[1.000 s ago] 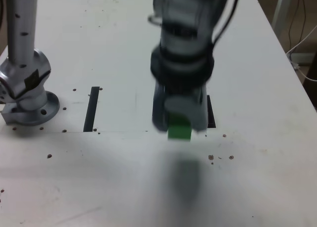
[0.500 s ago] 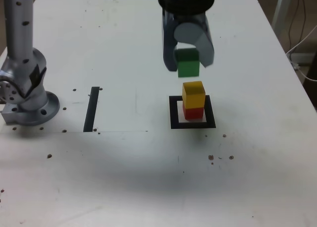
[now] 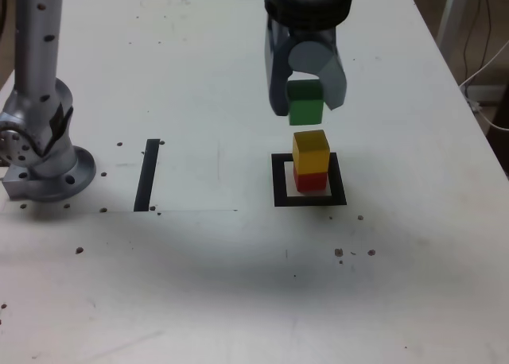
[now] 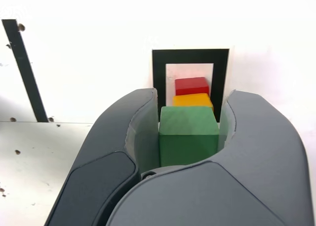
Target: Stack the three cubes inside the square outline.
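Exterior view: pincer [image 3: 305,102] hanging from above, pointing down, pressed onto the green cube [image 3: 305,106] from both sides. Green cube held in the air, just above the yellow cube [image 3: 310,150], a thin gap visible between the two, not touching. Yellow cube resting on the red cube [image 3: 311,180], edges roughly in line. Red cube sitting inside the square outline [image 3: 281,180], on its white interior. Straight black strip [image 3: 147,174] lying flat well apart toward the exterior view's left. Arm base [image 3: 41,153] bolted down near the exterior view's left edge, silver column rising out of frame. White tabletop [image 3: 199,284] speckled with small dark holes.

Wrist view: two grey fingers [image 4: 133,142] clamped on the green cube [image 4: 188,135], one on each side face. Past the green cube, yellow cube [image 4: 193,100] partly hidden, then red cube [image 4: 192,85] beyond it, both within the square outline [image 4: 159,73]. Black strip [image 4: 23,68] slanting across the tabletop [image 4: 98,48] off to one side.
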You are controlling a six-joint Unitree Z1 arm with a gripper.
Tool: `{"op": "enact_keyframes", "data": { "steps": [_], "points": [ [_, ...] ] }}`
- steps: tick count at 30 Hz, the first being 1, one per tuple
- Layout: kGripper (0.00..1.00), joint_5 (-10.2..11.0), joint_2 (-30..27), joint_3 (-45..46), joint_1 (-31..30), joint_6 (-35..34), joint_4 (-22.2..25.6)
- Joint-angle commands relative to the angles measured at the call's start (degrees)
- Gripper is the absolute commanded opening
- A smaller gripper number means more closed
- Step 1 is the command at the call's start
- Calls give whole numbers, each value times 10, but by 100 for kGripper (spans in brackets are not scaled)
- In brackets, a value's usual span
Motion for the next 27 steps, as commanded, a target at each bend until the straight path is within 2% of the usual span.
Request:
{"op": "enact_keyframes", "data": {
  "steps": [1,19,27],
  "points": [
    [6,-3,8,-2,1,1,-3],
    [6,-31,17,26,1,-3,-27],
    [6,-34,17,28,0,-3,-38]
  ]
}}
